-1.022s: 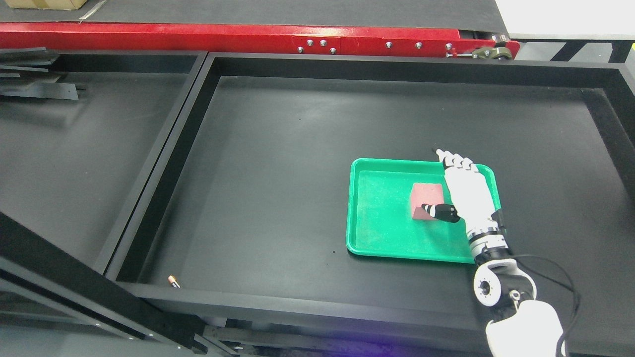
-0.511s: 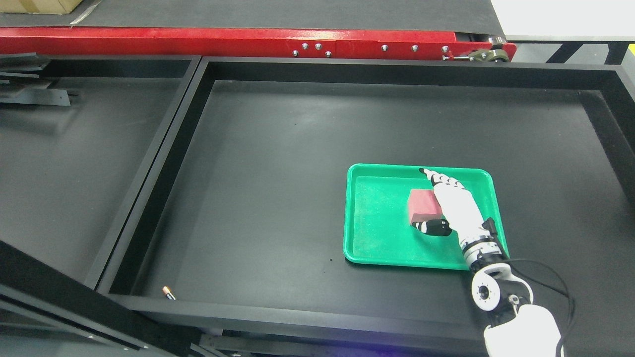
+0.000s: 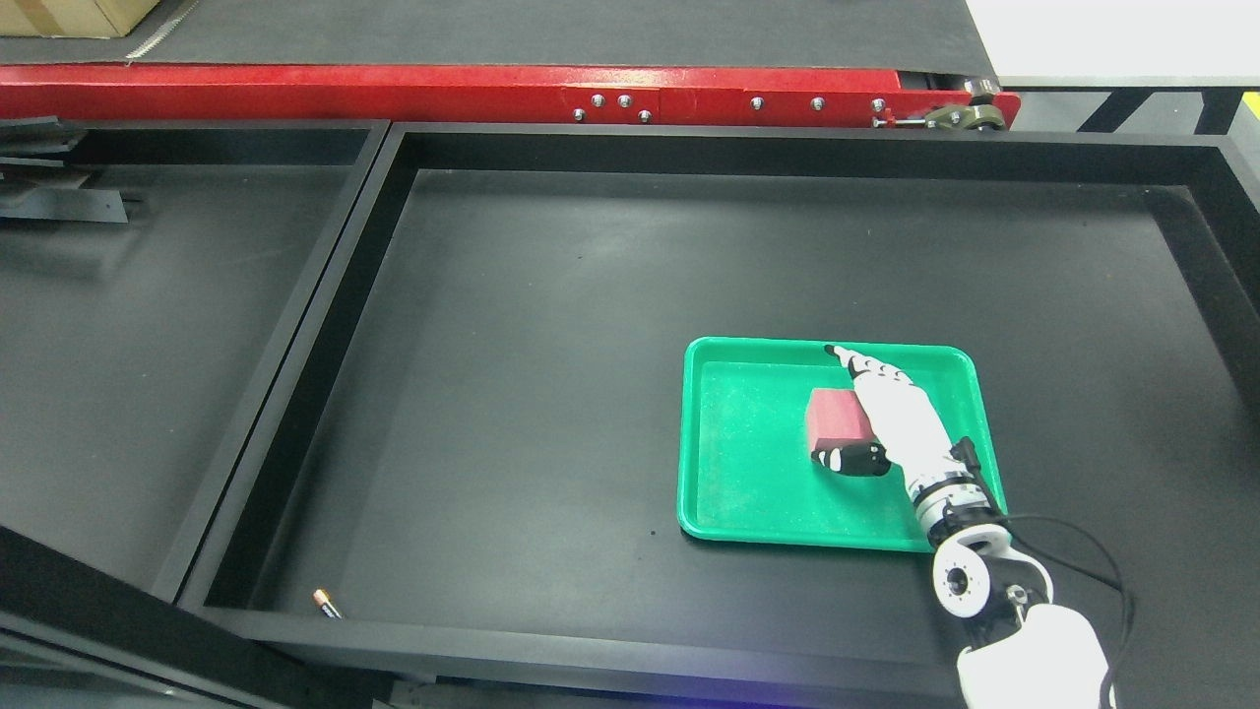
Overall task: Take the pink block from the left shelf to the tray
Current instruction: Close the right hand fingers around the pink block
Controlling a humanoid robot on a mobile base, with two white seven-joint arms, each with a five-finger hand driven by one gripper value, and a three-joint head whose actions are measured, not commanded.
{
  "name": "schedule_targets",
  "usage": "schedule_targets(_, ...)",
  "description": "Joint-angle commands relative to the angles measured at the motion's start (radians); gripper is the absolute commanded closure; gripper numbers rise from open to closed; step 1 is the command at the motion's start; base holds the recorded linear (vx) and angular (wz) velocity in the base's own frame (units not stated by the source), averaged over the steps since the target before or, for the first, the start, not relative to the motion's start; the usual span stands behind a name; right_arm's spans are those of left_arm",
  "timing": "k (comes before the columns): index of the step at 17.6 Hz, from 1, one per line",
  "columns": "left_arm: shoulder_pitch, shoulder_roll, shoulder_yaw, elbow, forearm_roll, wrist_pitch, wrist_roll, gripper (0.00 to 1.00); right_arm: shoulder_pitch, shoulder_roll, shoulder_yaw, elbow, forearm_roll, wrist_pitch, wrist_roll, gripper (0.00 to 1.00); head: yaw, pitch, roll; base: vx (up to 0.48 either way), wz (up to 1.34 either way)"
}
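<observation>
The pink block (image 3: 833,421) lies flat inside the green tray (image 3: 745,455), near the tray's middle. My right hand (image 3: 829,404) comes in from the lower right and lies along the block's right side. Its white fingers (image 3: 876,379) are stretched out straight toward the tray's far rim, and the dark thumb (image 3: 854,458) sits just in front of the block's near face. The hand is open and does not clasp the block. The left arm does not show.
The tray rests on the black floor of a large walled shelf bin (image 3: 591,295). A second bin (image 3: 148,295) lies to the left. A small battery-like object (image 3: 325,603) lies at the near left corner. A red beam (image 3: 443,84) runs along the back.
The camera has shifted, sliding the whole scene down and left. Relative to the tray, my right hand has drawn back toward the near side; the block stays put in the tray.
</observation>
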Motion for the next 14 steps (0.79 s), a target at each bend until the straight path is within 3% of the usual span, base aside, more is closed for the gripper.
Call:
schedule_targets(1,0.032,0.017,0.000,-0.017,0.000,0.000,0.000,0.00,-0.002,-0.018,0.002,0.035,-0.004,0.001,0.014,0.01,0.0000,0.000,0.000,0.011,0.00)
schedule_targets(10,0.032,0.017,0.000,-0.017,0.000,0.000,0.000,0.00,0.000,-0.018,0.002,0.063,-0.003,0.007,0.031,0.02,0.0000,0.000,0.000,0.000,0.00)
schedule_targets(12,0.032,0.017,0.000,-0.017,0.000,0.000,0.000,0.00,0.000,-0.018,0.001,0.064,-0.002,0.015,0.030,0.08,0.0000,0.000,0.000,0.000,0.00)
schedule_targets(14,0.032,0.017,0.000,-0.017,0.000,0.000,0.000,0.00,-0.002,-0.018,-0.004,0.067,-0.001,0.041,0.022,0.20,0.0000,0.000,0.000,0.000,0.00)
